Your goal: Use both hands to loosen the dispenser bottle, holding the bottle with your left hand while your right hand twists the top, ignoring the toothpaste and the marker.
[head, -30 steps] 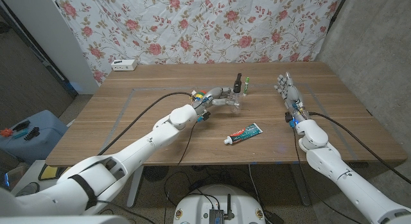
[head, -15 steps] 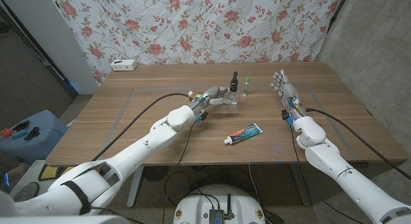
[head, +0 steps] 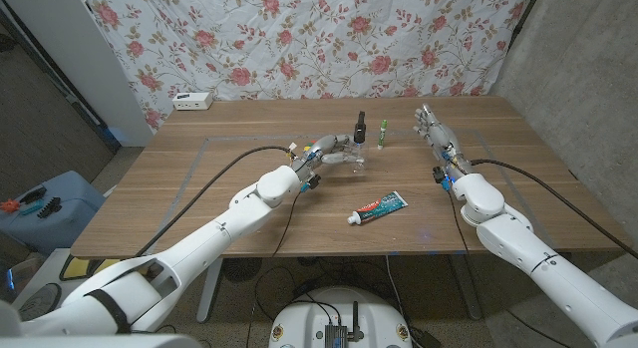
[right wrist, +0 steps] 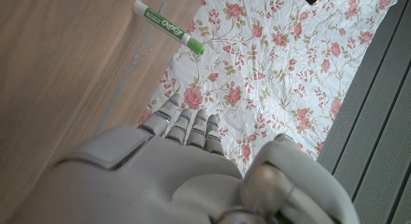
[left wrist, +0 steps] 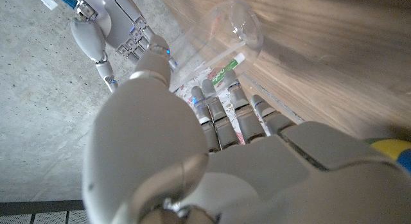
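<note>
My left hand [head: 324,153] reaches mid-table, fingers wrapped around the one clear bottle [head: 358,157], which stands upright with its black top [head: 361,126]. My right hand [head: 436,132] hovers apart beyond it, fingers straight and close together, holding nothing. One marker [head: 382,134] stands between; the right wrist view shows its green cap [right wrist: 195,47]. One toothpaste [head: 379,207] lies nearer.

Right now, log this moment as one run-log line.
left hand grips dispenser bottle | right hand open, off the bottle top | toothpaste, marker untouched | twist not started
</note>
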Controlling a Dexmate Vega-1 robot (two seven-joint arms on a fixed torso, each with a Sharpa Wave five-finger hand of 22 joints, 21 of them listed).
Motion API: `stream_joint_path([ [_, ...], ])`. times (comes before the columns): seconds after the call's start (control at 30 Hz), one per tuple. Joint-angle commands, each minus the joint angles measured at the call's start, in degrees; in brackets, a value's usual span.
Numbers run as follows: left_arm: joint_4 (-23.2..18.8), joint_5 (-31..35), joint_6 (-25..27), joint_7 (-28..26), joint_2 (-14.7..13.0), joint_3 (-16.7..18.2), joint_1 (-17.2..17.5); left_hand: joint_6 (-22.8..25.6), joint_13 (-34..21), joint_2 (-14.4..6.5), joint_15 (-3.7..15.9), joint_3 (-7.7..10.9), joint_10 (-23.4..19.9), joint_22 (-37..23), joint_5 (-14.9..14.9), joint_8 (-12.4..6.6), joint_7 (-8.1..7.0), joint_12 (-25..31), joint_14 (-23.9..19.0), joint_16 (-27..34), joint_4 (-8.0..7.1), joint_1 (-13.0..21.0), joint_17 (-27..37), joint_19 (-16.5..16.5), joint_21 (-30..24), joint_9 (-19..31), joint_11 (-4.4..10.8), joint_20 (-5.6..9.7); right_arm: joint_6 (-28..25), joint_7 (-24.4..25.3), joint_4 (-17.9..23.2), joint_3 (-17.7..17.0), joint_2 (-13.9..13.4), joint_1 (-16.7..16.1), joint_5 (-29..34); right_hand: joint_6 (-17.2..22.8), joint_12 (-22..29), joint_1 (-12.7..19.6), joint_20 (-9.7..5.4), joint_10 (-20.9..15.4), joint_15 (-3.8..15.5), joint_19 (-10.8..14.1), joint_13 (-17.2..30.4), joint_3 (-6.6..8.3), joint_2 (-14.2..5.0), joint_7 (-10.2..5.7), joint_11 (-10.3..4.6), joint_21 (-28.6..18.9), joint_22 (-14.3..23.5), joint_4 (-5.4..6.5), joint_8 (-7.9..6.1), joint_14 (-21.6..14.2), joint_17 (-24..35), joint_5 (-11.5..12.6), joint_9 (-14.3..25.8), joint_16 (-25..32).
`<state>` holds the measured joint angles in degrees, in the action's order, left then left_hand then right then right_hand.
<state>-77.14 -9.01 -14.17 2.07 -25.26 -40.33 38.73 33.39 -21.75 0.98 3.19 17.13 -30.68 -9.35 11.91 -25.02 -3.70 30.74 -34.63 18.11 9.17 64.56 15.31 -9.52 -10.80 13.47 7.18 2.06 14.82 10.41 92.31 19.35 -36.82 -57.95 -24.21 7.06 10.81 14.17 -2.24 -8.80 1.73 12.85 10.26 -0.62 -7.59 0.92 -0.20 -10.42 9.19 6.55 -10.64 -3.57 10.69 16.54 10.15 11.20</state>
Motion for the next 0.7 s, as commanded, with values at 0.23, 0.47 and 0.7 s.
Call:
stream_joint_path([
  [0.23, -4.64, 1.26, 3.17, -2.17, -2.11, 0.68, 1.77, 1.28, -3.44, -2.91, 6.2, 1.2, -2.04, 0.01, 0.47, -0.42, -0.33, 0.38, -0.9, -0.43, -0.8, 0.58, 0.16, -0.5, 0.24, 0.0, 1.17, 2.26, -5.3, 0.42, 7.3, 1.19, -4.31, 1.1, 5.42, 0.34, -0.06, 0.91, -3.06, -0.29, 0.32, 0.51, 0.09, 0.33, 0.2, -0.13, 0.02, -0.3, 0.19, -0.5, -0.18, -0.5, -0.13, 0.14, 0.04, -0.17],
  [0.47, -6.45, 1.31, 4.38, -2.87, -3.14, 1.22, 2.67, 1.35, -3.55, -3.17, 6.2, 1.3, -2.19, 0.01, 0.47, -0.54, -0.29, 0.44, -1.05, -0.4, -0.8, 0.6, 0.31, -0.56, 0.26, -0.03, 1.28, 2.23, -7.43, 1.39, 10.58, 0.94, -5.7, 0.64, 7.48, 0.28, -0.06, 1.62, -3.04, -0.3, 0.46, 0.66, 0.09, 0.56, 0.35, -1.26, -0.04, -0.28, 0.18, -1.04, -0.15, -0.65, -0.18, 0.13, 0.04, -0.18],
  [0.7, -7.71, 1.87, 5.24, -4.4, -3.83, 1.77, 3.52, 1.51, -3.68, -3.22, 6.26, 1.41, -2.39, 0.01, 0.48, -0.72, -0.32, 0.51, -1.32, -0.49, -0.75, 0.58, 0.34, -0.62, 0.28, -0.09, 1.4, 2.27, -12.25, 1.53, 14.76, 0.89, -7.27, 0.6, 8.36, 1.18, 0.19, 2.79, -3.07, -0.89, 0.41, 0.76, 0.13, 0.94, 0.58, -2.52, 0.3, -0.2, 0.19, -1.93, -0.44, -0.7, -0.22, 0.04, 0.11, -0.24],
])
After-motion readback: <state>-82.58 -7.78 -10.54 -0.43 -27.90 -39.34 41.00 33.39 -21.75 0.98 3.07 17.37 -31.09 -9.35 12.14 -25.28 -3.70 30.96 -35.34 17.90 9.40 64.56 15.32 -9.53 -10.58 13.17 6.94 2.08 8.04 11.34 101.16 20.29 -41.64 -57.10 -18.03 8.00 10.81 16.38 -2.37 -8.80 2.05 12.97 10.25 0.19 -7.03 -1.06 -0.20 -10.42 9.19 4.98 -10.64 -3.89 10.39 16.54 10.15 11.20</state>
